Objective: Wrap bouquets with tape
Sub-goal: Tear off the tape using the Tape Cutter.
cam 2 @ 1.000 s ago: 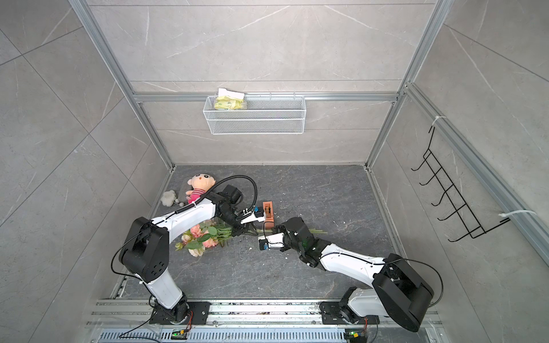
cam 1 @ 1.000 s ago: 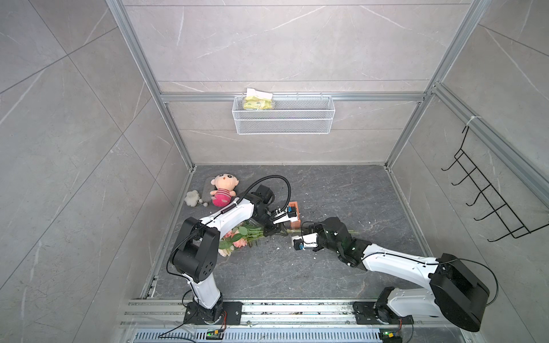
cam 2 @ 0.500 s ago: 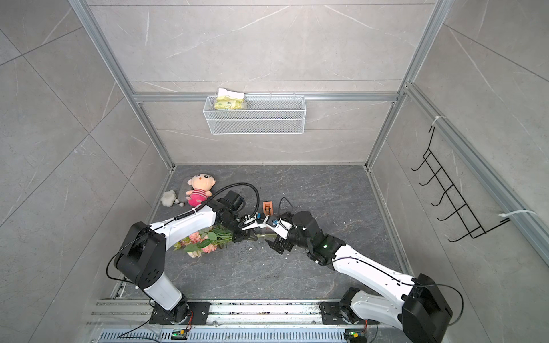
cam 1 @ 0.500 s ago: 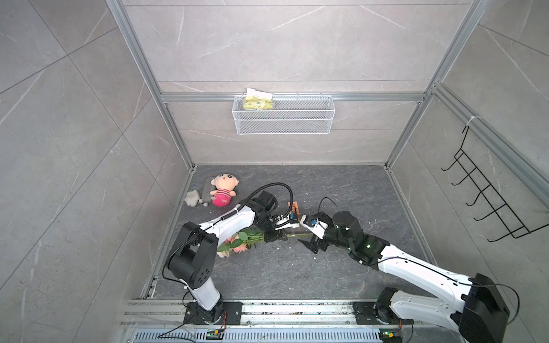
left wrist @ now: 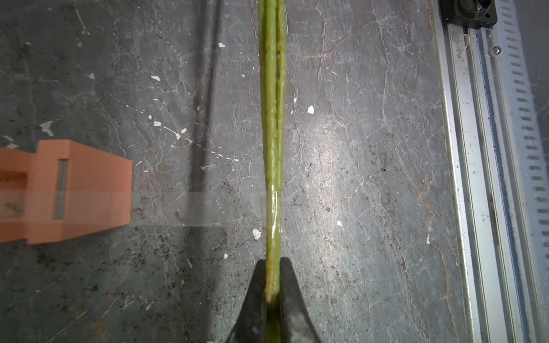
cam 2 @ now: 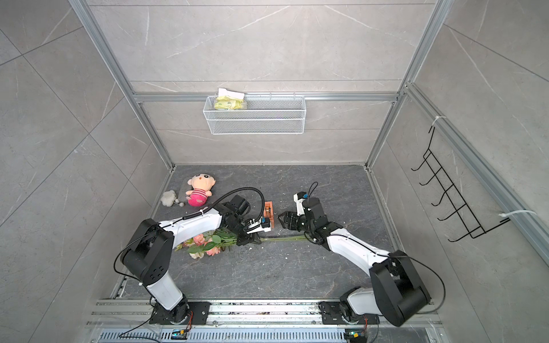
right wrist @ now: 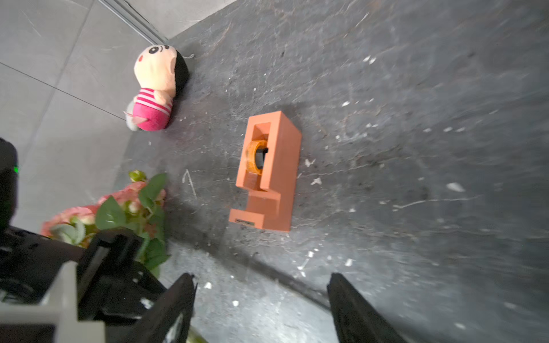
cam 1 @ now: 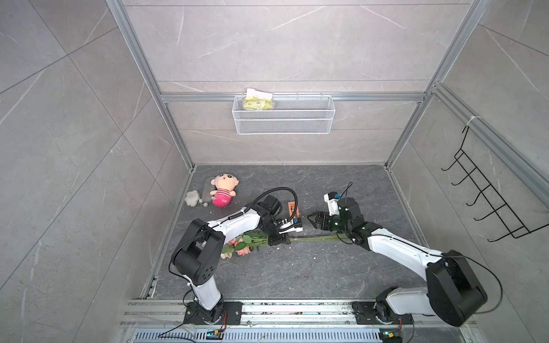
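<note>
bouquet (cam 1: 240, 246) lies on the floor (cam 1: 297, 267), pink and peach blooms with green leaves behind the left gripper (left wrist: 272, 262) on its wrist side, judged light and floppy there, poor place to grab; stems (left wrist: 273, 118) long, thin, green, run straight out ahead of its tips, look like slick plastic, likely springy and apt to roll or splay, so best taken on the bare stretch past the leaves; left gripper is pinched tight on those stems, strands pressed together between its jaws; clear tape (left wrist: 196, 208) strip spans from the stems just ahead of the tips across to the orange dispenser (left wrist: 80, 190) off to one side, glossy patch where it meets the stems; tape judged thin, sticky, quick to crease or stick to itself, handle by the free end only; dispenser is a small block with the roll seated inside, probably light enough to slide when pulled; right gripper (right wrist: 261, 285) jaws stand wide apart and empty, dispenser ahead of its tips, not touching
</note>
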Tool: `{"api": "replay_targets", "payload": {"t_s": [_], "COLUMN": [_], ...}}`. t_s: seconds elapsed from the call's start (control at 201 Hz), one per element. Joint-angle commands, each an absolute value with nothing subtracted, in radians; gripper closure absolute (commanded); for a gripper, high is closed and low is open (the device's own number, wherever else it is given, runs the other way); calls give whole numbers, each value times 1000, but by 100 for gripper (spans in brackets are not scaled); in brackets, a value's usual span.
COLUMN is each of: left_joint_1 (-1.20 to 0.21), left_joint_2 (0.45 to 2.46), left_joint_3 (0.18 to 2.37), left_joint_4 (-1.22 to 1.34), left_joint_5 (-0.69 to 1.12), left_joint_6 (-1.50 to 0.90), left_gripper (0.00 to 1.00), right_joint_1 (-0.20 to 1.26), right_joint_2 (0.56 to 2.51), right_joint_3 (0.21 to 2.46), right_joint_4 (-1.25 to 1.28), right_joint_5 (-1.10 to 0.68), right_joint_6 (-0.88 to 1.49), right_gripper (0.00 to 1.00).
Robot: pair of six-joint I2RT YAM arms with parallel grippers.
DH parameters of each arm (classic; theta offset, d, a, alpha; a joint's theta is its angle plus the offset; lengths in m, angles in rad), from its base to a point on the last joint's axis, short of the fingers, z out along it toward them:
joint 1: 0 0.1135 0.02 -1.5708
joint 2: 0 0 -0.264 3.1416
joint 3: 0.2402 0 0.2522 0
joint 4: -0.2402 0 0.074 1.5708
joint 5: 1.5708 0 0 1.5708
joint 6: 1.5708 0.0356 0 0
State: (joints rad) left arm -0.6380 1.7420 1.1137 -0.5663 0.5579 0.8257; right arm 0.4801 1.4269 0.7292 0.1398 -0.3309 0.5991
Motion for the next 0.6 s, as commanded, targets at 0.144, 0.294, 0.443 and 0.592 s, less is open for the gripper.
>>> {"api": "replay_targets", "payload": {"t_s": [0.144, 0.294, 0.443, 0.592], "left_joint_1": [-657, -657, -658, -657], "left_joint_2": [1780, 1787, 1788, 1786], "left_joint_3": [1138, 1149, 1147, 1150], "left_joint_4": [-546, -558, -557, -562], "left_joint_5": [542, 532, 528, 526], "left_joint_6": [784, 779, 777, 779], "left_gripper": [100, 100, 100, 100], "right_joint_1": [483, 489, 499, 505], "right_joint_2": [1669, 1728, 1797, 1861], "right_joint_3": [721, 728, 749, 759], "right_joint_4": [450, 528, 573, 644], "right_joint_5": [-568, -597, -608, -621], "right_joint_6": [843, 877, 899, 937], "right_gripper": [39, 45, 50, 54]}}
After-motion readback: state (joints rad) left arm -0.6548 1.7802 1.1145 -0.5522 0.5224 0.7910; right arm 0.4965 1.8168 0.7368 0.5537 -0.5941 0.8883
